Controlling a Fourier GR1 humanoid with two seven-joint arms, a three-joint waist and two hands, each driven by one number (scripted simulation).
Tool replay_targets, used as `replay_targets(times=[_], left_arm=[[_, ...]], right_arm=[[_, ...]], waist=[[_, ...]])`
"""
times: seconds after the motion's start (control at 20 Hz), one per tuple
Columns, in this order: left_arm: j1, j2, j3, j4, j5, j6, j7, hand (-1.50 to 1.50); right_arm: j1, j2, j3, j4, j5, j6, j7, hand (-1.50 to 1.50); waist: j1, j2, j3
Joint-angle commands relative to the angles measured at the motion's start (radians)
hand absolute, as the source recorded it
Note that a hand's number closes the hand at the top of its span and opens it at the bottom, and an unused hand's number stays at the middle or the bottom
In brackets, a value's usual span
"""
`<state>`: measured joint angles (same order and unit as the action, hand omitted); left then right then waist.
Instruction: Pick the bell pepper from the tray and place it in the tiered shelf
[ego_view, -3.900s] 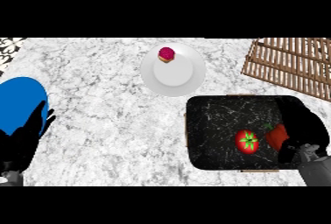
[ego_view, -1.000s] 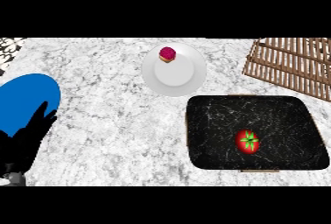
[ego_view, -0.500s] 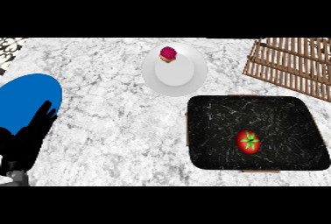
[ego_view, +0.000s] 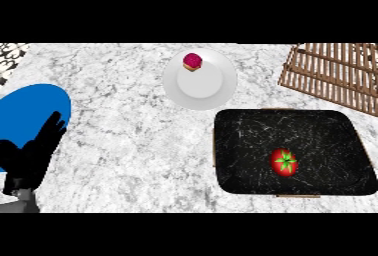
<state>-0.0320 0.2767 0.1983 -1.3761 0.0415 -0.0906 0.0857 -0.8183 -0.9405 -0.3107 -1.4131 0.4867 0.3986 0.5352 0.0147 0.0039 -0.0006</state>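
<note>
Red tomato (ego_view: 284, 162) green stem up on black tray (ego_view: 244, 130); left robot hand (ego_view: 28, 159) straight-fingered.

Tomato (ego_view: 284, 162) in the tray (ego_view: 325, 135) at right, tiered shelf (ego_view: 336, 72) behind, plate (ego_view: 214, 95) behind-left, left hand (ego_view: 33, 155) far left.

Bright even light, flat shading, pale counter (ego_view: 133, 145), dull black tray (ego_view: 325, 135)

Red tomato (ego_view: 284, 162), black-marbled tray (ego_view: 244, 130), blue plate (ego_view: 29, 105).
</note>
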Motion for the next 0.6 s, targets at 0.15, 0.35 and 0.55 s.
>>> replay_targets(times=[0.15,0.35,0.55], left_arm=[[0.029,0.006,0.007,-0.046,0.006,-0.021,0.007,0.00],[0.018,-0.022,-0.008,-0.070,-0.003,0.007,0.053,0.00],[-0.030,0.022,0.027,0.010,0.012,-0.034,0.025,0.00]], right_arm=[[-0.053,0.042,0.055,0.246,0.093,-0.122,-0.144,1.50],[-0.133,0.014,0.009,0.413,0.079,-0.137,-0.224,1.50],[-0.172,0.025,0.044,0.587,0.158,-0.221,-0.288,1.50]], waist=[[0.006,0.000,0.000],[0.004,-0.001,0.000],[0.008,0.005,0.000]])
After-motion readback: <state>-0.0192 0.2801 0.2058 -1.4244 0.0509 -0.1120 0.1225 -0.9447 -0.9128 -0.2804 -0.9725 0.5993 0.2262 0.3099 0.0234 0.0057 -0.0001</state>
